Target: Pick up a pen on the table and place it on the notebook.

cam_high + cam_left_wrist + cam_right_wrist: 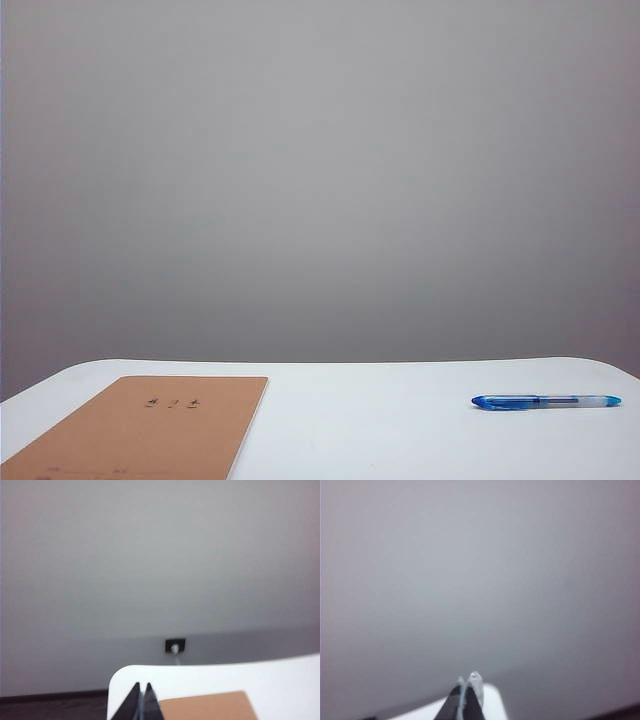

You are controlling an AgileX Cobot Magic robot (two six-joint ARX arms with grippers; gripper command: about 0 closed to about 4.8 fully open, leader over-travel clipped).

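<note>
both of my grippers show only in their own wrist views, and neither appears in the exterior view; my left gripper (pixel 141 689) has its two dark fingertips pressed together to a point, with nothing between them, and it hangs above the near corner region of the table (pixel 210 677), just beside the notebook (pixel 210 706) whose tan corner lies next to it; beyond the table's rounded edge i see a grey wall with a small dark wall plate (pixel 175 645) low on it, and a dark strip of floor to one side; my right gripper (pixel 468 681) is likewise closed up tight, tips meeting, holding nothing, poised over a rounded white corner of the table (pixel 492 700) with blurred grey wall behind; in the exterior view the pen (pixel 546 402) lies flat on the white table (pixel 380 420) toward the right side, lengthwise across the view, well apart from the notebook (pixel 150 430); the notebook lies flat at the left front, tan cover up, small dark characters near its far edge, its near part cut off by the frame; pen and notebook do not touch.
</note>
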